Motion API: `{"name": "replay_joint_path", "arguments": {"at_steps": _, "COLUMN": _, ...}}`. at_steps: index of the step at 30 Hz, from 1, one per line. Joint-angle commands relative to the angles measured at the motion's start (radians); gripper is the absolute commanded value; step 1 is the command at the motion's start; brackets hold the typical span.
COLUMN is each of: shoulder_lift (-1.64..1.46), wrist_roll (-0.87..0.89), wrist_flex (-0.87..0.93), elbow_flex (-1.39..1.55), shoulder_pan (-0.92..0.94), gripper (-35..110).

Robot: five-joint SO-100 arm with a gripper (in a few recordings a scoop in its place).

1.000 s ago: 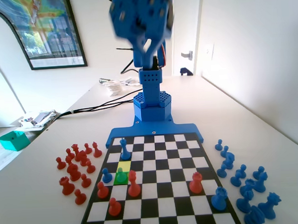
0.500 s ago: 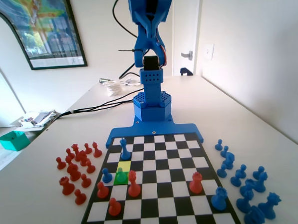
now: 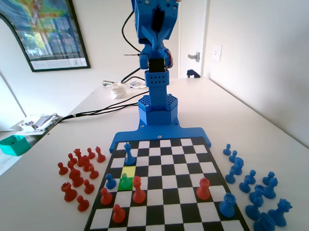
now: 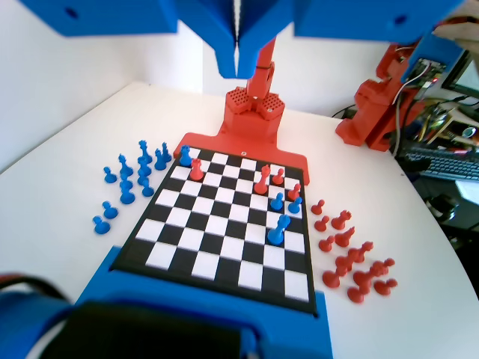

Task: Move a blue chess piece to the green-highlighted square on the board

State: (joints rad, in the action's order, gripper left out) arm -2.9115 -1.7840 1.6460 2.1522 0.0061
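Fixed view, L to R: a loose group of red pieces [image 3: 79, 174] lay on the table [image 3: 40, 204] left of the board [image 3: 169, 197]. On the board's left side a blue pawn [image 3: 111, 181] stood just left of the green square [image 3: 126, 183], and the greenish pawn [image 3: 126, 180] stood on that green square, w/ a yellow square [image 3: 128, 171] directly behind it. A taller blue piece [image 3: 129, 154] stood further back, near the blue edge. Red pieces on the board stood just right of and in front of the green square. Another red piece [image 3: 203, 188] and a big blue piece [image 3: 227, 205] stood toward the board's right. Spare blue pieces [image 3: 252, 193] were scattered on the table at right. Gripper [image 3: 152, 46] was raised high above the arm's base at the far end, well apart from all pieces, pointing down.

Wrist view: spare blue pieces [image 4: 127, 187] at left, board [image 4: 224, 224] centre, red pieces [image 4: 348, 254] at right. Gripper [image 4: 238, 60] hung at top, jaws pressed together w/ nothing between them.
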Motion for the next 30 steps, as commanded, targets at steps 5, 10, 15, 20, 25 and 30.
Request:
{"name": "replay_joint_path", "arguments": {"at_steps": 5, "shoulder_lift": -0.083, "wrist_roll": 0.006, "wrist_flex": -0.06, "elbow_flex": 0.023, "shoulder_pan": 0.003, "gripper": 1}}
{"name": "replay_joint_path", "arguments": {"at_steps": 10, "shoulder_lift": -0.11, "wrist_roll": 0.012, "wrist_flex": -0.067, "elbow_flex": 0.026, "shoulder_pan": 0.02, "gripper": 1}}
{"name": "replay_joint_path", "arguments": {"at_steps": 15, "shoulder_lift": -0.144, "wrist_roll": 0.015, "wrist_flex": -0.075, "elbow_flex": 0.028, "shoulder_pan": 0.032, "gripper": 1}}
{"name": "replay_joint_path", "arguments": {"at_steps": 20, "shoulder_lift": -0.144, "wrist_roll": 0.015, "wrist_flex": -0.074, "elbow_flex": 0.028, "shoulder_pan": 0.031, "gripper": 1}}
{"name": "replay_joint_path", "arguments": {"at_steps": 25, "shoulder_lift": -0.144, "wrist_roll": 0.015, "wrist_flex": -0.074, "elbow_flex": 0.028, "shoulder_pan": 0.031, "gripper": 1}}
{"name": "replay_joint_path", "arguments": {"at_steps": 30, "shoulder_lift": -0.144, "wrist_roll": 0.015, "wrist_flex": -0.074, "elbow_flex": 0.028, "shoulder_pan": 0.031, "gripper": 1}}
